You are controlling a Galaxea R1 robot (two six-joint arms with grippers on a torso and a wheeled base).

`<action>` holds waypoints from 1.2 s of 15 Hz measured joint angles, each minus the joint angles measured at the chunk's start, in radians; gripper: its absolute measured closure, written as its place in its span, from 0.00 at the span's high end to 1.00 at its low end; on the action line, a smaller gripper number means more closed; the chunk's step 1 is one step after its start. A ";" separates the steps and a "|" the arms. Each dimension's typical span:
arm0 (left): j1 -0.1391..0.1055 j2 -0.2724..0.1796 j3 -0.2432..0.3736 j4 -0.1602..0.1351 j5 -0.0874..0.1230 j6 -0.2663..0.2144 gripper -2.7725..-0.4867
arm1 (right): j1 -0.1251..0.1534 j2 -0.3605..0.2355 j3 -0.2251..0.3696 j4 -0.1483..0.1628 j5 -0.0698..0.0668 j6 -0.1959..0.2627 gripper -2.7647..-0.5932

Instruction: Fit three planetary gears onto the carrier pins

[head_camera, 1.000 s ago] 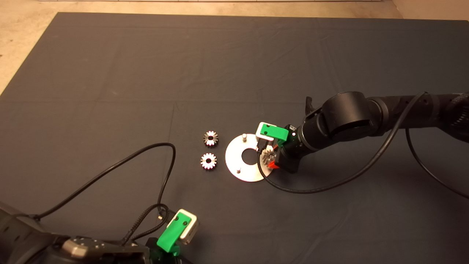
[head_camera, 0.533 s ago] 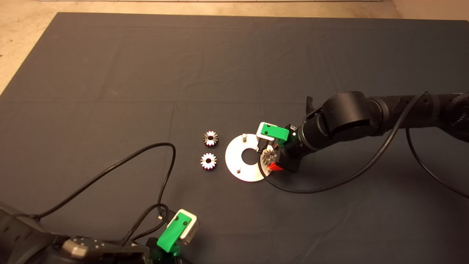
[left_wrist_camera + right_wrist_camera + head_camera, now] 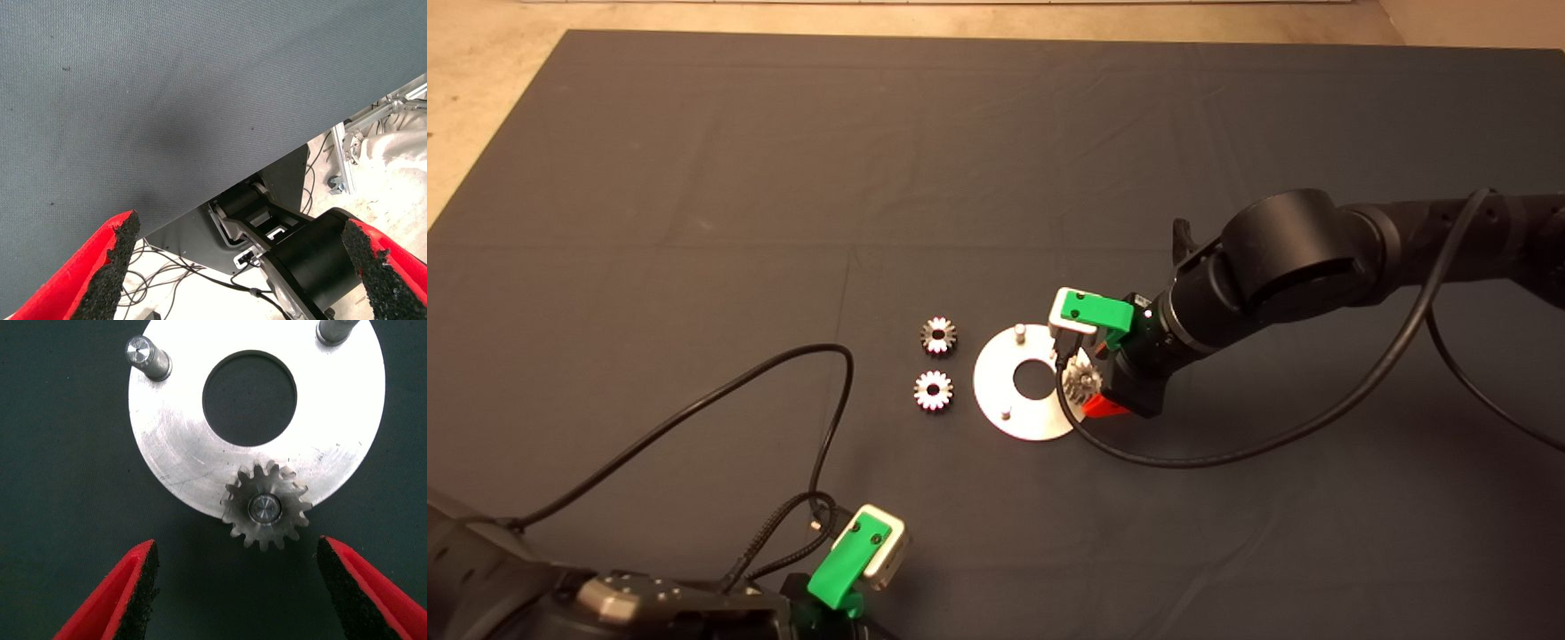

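head view: right gripper open above gear.

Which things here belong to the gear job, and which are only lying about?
For the job:
- carrier disc with two bare pins
- one gear seated on the third pin
- two loose gears on the mat
- right gripper, open beside the seated gear

Only lying about:
- black cables
- left gripper, parked
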State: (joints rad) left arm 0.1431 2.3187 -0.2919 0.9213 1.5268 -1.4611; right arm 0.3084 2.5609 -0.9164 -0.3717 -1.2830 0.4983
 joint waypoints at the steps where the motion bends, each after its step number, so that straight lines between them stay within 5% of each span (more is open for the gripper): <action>1: 0.000 0.000 0.000 0.000 0.000 0.000 0.74 | 0.022 -0.011 0.001 0.050 -0.014 0.000 0.53; 3: 0.000 0.000 0.000 0.000 0.000 0.000 0.74 | 0.032 -0.040 0.005 0.076 -0.067 0.000 0.53; 6: -0.002 0.000 0.000 0.000 0.000 0.001 0.74 | 0.036 -0.179 0.014 0.081 -0.104 0.000 0.53; 9: -0.048 0.000 -0.001 -0.002 0.000 0.025 0.74 | 0.038 -0.316 0.089 0.081 -0.133 0.001 0.53; 11: -0.094 0.003 -0.029 -0.021 -0.001 0.086 0.74 | 0.038 -0.336 0.164 0.086 -0.130 0.017 0.53; 13: -0.154 0.003 -0.084 -0.090 0.000 0.194 0.74 | 0.038 -0.337 0.194 0.089 -0.129 0.043 0.53; 15: -0.218 0.004 -0.126 -0.130 0.000 0.276 0.74 | 0.038 -0.345 0.222 0.091 -0.130 0.065 0.53; 18: -0.250 0.016 -0.191 -0.159 0.000 0.364 0.74 | 0.038 -0.356 0.222 0.092 -0.137 0.068 0.53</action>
State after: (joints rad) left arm -0.1074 2.3347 -0.4825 0.7622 1.5265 -1.0973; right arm 0.3468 2.2053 -0.6940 -0.2800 -1.4200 0.5662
